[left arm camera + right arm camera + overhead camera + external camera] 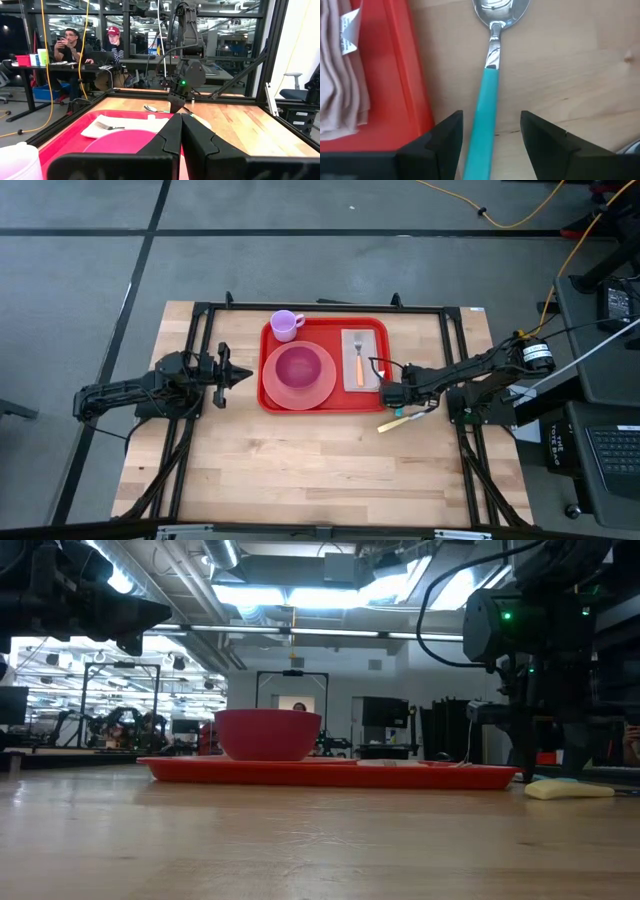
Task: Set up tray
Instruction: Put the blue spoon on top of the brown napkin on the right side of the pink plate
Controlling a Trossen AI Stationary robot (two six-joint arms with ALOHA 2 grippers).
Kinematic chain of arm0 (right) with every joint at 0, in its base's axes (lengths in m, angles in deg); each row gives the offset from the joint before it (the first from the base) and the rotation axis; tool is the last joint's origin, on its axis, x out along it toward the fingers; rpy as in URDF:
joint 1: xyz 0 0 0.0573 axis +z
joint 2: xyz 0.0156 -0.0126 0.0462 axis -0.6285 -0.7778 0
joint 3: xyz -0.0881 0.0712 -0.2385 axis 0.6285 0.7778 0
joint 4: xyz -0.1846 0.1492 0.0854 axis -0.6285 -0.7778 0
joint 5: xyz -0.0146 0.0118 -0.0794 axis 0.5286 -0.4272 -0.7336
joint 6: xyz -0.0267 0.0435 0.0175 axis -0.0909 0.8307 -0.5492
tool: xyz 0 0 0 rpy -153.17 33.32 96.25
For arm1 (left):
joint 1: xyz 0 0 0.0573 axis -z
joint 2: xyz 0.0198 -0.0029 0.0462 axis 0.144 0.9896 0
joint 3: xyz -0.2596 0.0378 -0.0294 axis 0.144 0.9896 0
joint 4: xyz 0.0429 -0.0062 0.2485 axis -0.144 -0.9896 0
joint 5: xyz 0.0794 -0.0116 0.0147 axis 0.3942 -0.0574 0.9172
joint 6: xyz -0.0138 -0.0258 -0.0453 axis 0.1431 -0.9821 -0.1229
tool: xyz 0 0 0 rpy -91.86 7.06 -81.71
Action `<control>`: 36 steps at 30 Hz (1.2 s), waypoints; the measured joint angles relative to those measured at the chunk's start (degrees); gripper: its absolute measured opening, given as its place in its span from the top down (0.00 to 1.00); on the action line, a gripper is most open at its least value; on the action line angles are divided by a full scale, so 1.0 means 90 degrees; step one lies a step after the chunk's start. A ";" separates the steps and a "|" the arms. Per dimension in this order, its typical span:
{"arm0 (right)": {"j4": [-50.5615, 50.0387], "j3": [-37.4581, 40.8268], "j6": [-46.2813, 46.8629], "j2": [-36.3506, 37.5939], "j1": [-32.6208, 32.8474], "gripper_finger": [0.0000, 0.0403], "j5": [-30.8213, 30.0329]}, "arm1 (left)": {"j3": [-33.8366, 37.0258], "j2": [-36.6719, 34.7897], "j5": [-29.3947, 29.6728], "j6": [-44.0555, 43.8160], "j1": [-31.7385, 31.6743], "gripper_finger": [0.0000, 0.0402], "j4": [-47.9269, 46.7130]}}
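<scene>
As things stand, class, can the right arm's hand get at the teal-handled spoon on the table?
Probably yes. The right hand is open, its fingers either side of the teal-handled spoon, which lies on bare wood beside the tray; nothing lies between them.

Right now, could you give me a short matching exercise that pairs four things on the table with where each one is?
Things:
1. cup
2. fork
3. spoon
4. bowl

Places:
A. on the napkin
B. on the wood beside the tray, between the right gripper fingers
C. on the pink plate
D. at the tray's far corner

Pairs: 1-D, 2-A, 3-B, 4-C
</scene>
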 joint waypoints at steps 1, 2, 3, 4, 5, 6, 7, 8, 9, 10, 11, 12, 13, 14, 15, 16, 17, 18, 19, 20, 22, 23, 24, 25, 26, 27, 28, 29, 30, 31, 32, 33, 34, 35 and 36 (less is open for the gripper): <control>0.0000 0.0000 0.0006 0.0000 0.0001 0.50 0.0013 | 0.0000 0.0000 0.0002 0.0000 0.0000 0.99 -0.0002; 0.0000 0.0000 0.0006 0.0000 0.0002 0.50 0.0019 | 0.0000 0.0000 0.0001 0.0000 0.0002 0.99 -0.0001; 0.0000 0.0000 0.0006 0.0000 0.0002 0.50 0.0023 | 0.0000 0.0000 0.0002 0.0000 0.0002 0.99 0.0001; -0.0002 0.0000 0.0006 0.0000 0.0000 0.50 0.0026 | 0.0000 0.0000 0.0000 0.0000 -0.0001 0.99 0.0001; -0.0007 0.0000 0.0006 0.0000 0.0000 0.50 0.0026 | 0.0000 0.0000 0.0001 0.0000 0.0000 0.99 0.0000; -0.0011 0.0000 0.0006 0.0000 0.0000 0.50 0.0026 | 0.0000 0.0000 0.0002 0.0000 0.0002 0.99 0.0000; -0.0022 0.0000 0.0006 0.0000 0.0001 0.50 0.0026 | 0.0000 0.0000 0.0002 0.0000 -0.0001 0.99 -0.0002; -0.0031 0.0000 0.0006 0.0000 0.0001 0.50 0.0028 | 0.0000 0.0000 0.0002 0.0000 0.0000 0.99 -0.0002; -0.0041 0.0000 0.0006 0.0000 0.0000 0.50 0.0029 | 0.0000 0.0000 0.0001 0.0000 0.0002 0.99 0.0001; -0.0059 0.0000 0.0006 0.0000 0.0002 0.50 0.0033 | 0.0000 0.0000 0.0002 0.0000 0.0002 0.99 0.0000; -0.0078 0.0000 0.0006 0.0000 0.0000 0.50 0.0041 | 0.0000 0.0000 0.0002 0.0000 0.0002 0.99 0.0001; -0.0089 0.0000 0.0006 0.0000 0.0000 0.51 0.0059 | 0.0000 0.0000 0.0001 0.0000 0.0000 0.99 0.0000; -0.0092 0.0000 0.0006 -0.0002 0.0000 0.52 0.0096 | 0.0000 0.0000 0.0002 0.0000 0.0002 0.99 0.0000; -0.0101 -0.0002 0.0009 -0.0002 0.0000 0.53 0.0112 | 0.0000 0.0000 0.0002 0.0000 0.0002 0.99 0.0001; -0.0121 -0.0002 0.0018 -0.0002 0.0000 0.54 0.0113 | 0.0000 0.0000 0.0001 0.0000 0.0000 0.99 -0.0001; -0.0139 -0.0002 0.0038 -0.0002 0.0002 0.56 0.0113 | 0.0000 0.0000 0.0002 0.0000 0.0001 0.99 0.0000; -0.0144 -0.0002 0.0086 -0.0002 0.0002 0.58 0.0112 | 0.0000 0.0000 0.0000 0.0000 0.0001 0.99 -0.0001; -0.0146 -0.0002 0.0128 -0.0002 0.0000 0.60 0.0111 | 0.0000 0.0000 0.0001 0.0000 0.0002 0.99 0.0000; -0.0151 -0.0001 0.0158 -0.0002 0.0001 0.62 0.0108 | 0.0000 0.0000 0.0002 0.0000 0.0000 0.99 -0.0002; -0.0151 -0.0002 0.0196 -0.0002 0.0000 0.64 0.0109 | 0.0000 0.0000 0.0002 0.0000 0.0002 0.99 -0.0002; -0.0151 -0.0002 0.0268 -0.0002 0.0000 0.67 0.0108 | 0.0000 0.0000 0.0002 0.0000 0.0002 0.99 0.0000; -0.0151 -0.0002 0.0268 -0.0002 0.0002 0.68 0.0108 | 0.0000 0.0000 0.0002 0.0000 0.0002 0.99 -0.0001; -0.0151 -0.0002 0.0268 -0.0002 0.0002 0.70 0.0108 | 0.0000 0.0000 0.0001 0.0000 0.0002 0.99 -0.0001; -0.0151 -0.0002 0.0268 -0.0002 0.0001 0.71 0.0108 | 0.0000 0.0000 0.0002 0.0000 0.0002 0.99 -0.0001; -0.0151 -0.0002 0.0268 -0.0002 0.0002 0.72 0.0108 | 0.0000 0.0000 0.0002 0.0000 0.0002 0.99 -0.0002; -0.0148 -0.0002 0.0266 -0.0002 0.0000 0.72 0.0108 | 0.0000 0.0000 0.0002 0.0000 0.0000 0.99 -0.0001; -0.0149 -0.0002 0.0265 -0.0002 0.0000 0.73 0.0108 | 0.0000 0.0000 -0.0001 0.0000 0.0002 0.99 -0.0002; -0.0151 -0.0002 0.0264 -0.0004 0.0002 0.73 0.0107 | 0.0000 0.0000 0.0002 -0.0001 0.0001 0.99 -0.0001; -0.0148 -0.0001 0.0264 -0.0010 0.0001 0.74 0.0106 | 0.0000 0.0000 0.0002 0.0000 0.0000 0.99 -0.0002; -0.0148 -0.0002 0.0261 -0.0028 0.0002 0.74 0.0106 | 0.0000 0.0000 0.0002 0.0000 0.0002 0.99 -0.0002; -0.0148 -0.0002 0.0261 -0.0055 0.0000 0.74 0.0106 | 0.0000 0.0000 0.0002 -0.0001 0.0001 0.99 -0.0002; -0.0148 -0.0002 0.0259 -0.0085 0.0002 0.74 0.0106 | 0.0000 0.0000 0.0002 -0.0001 0.0001 0.99 -0.0001; -0.0144 -0.0002 0.0259 -0.0133 0.0002 0.74 0.0106 | 0.0000 0.0000 0.0001 -0.0002 0.0002 0.99 -0.0002; -0.0142 -0.0008 0.0258 -0.0193 0.0002 0.74 0.0107 | 0.0000 0.0000 0.0002 0.0000 0.0002 0.99 -0.0002; -0.0136 -0.0020 0.0256 -0.0246 0.0003 0.74 0.0110 | 0.0000 0.0000 0.0001 -0.0002 0.0002 0.99 -0.0002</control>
